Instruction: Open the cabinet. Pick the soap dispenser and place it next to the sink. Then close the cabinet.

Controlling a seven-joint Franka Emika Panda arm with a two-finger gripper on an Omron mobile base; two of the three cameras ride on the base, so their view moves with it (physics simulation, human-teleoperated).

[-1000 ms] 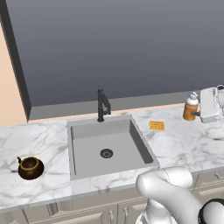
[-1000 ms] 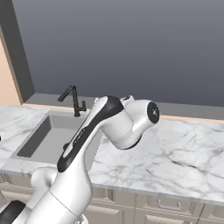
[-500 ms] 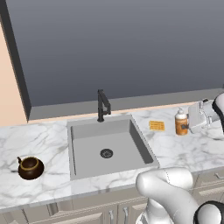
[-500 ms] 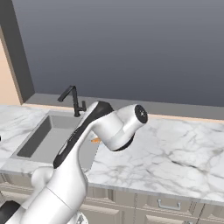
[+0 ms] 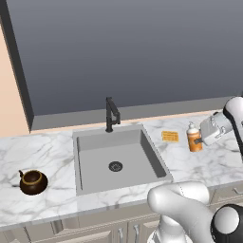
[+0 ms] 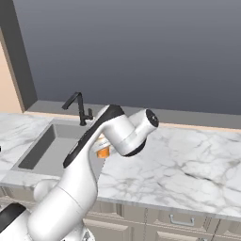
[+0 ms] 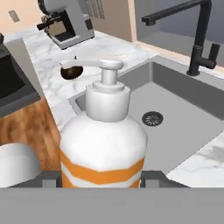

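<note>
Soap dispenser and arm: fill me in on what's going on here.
The robot arm's claw is closed on the soap dispenser, holding it upright over the marble counter just right of the sink, beside a small orange sponge. In the hand view the bottle sits between the two fingertips, facing the basin and dark faucet. A dark kettle stands left of the sink.

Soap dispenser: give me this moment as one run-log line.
phase: placing | soap dispenser: upright, over marble counter right of sink | hand: closed on dispenser | sponge: between sink and dispenser
</note>
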